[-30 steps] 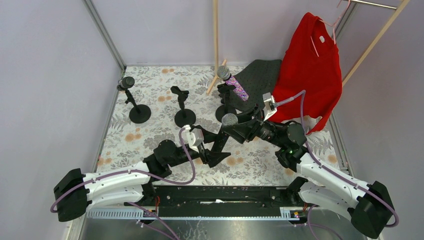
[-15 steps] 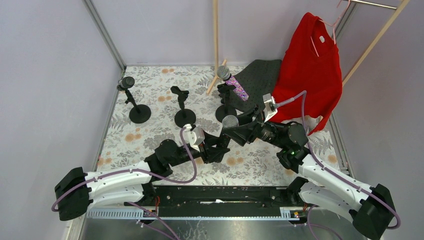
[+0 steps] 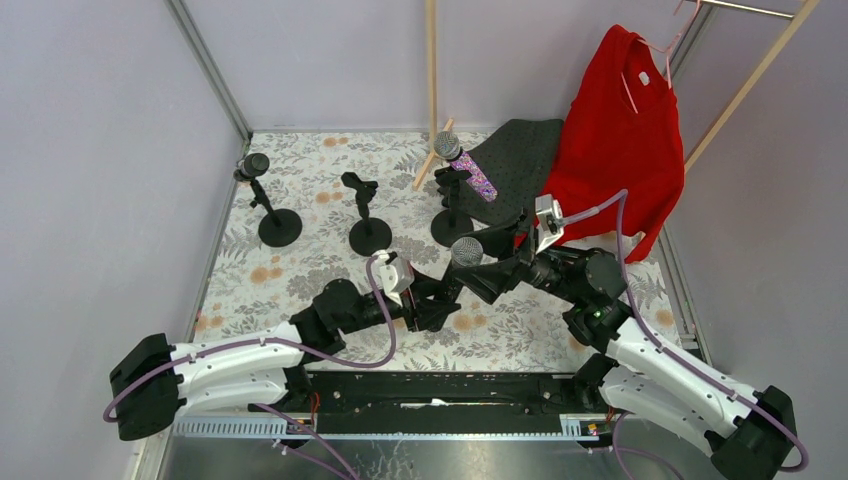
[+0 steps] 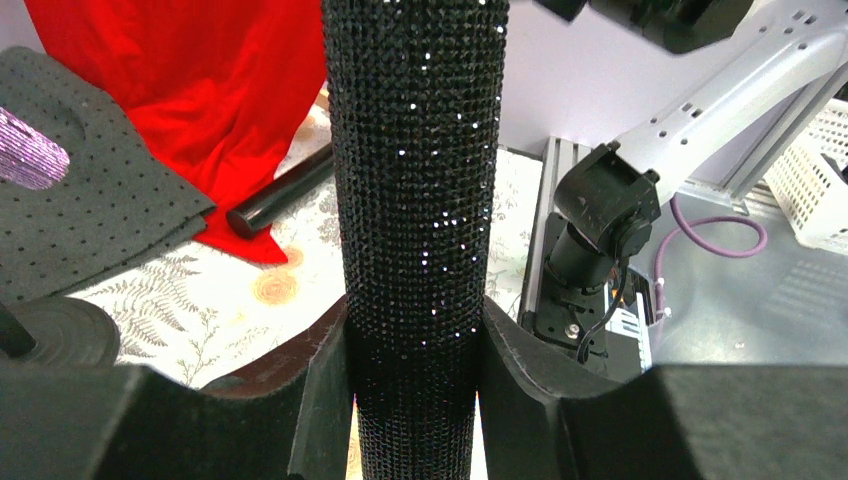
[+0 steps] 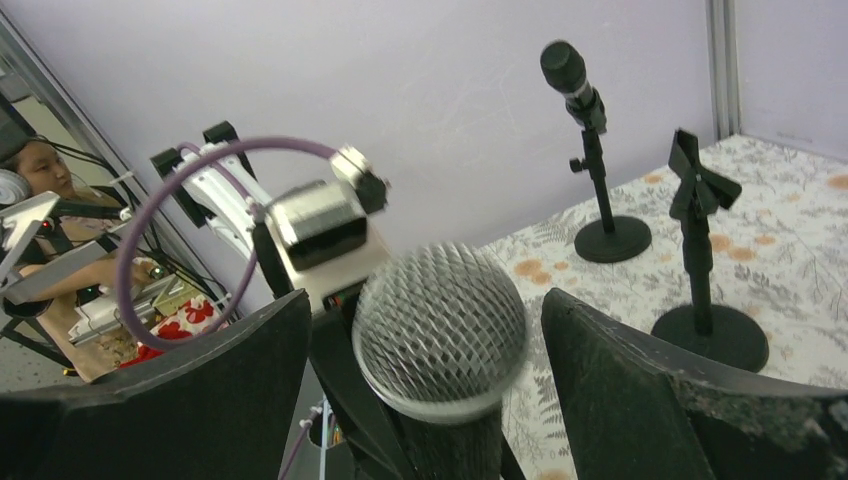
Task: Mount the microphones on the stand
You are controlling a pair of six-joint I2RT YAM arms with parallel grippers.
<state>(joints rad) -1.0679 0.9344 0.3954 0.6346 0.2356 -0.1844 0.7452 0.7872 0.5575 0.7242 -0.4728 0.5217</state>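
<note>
My left gripper (image 4: 415, 392) is shut on the black glittery body of a microphone (image 4: 415, 200), which stands upright between its fingers (image 4: 315, 395). In the top view this microphone (image 3: 466, 250) sits mid-table, with the left gripper (image 3: 438, 297) below its head. My right gripper (image 5: 425, 345) is open; the mesh head (image 5: 440, 330) sits between its fingers with a gap on each side. A black microphone (image 3: 255, 164) sits on the left stand (image 3: 279, 227). The purple-pink microphone (image 3: 472, 172) rests on the right stand (image 3: 450, 228). The middle stand (image 3: 366, 212) holds nothing.
A red garment (image 3: 620, 130) hangs from a wooden rack at the back right, above a black perforated mat (image 3: 520, 160). A wooden pole (image 3: 432, 80) stands at the back. Walls close the flowered table (image 3: 300, 280) on the left and at the back.
My right gripper has opened and let go of the black microphone, drawing back slightly to the right. My left gripper has closed on the microphone's body and now holds it.
</note>
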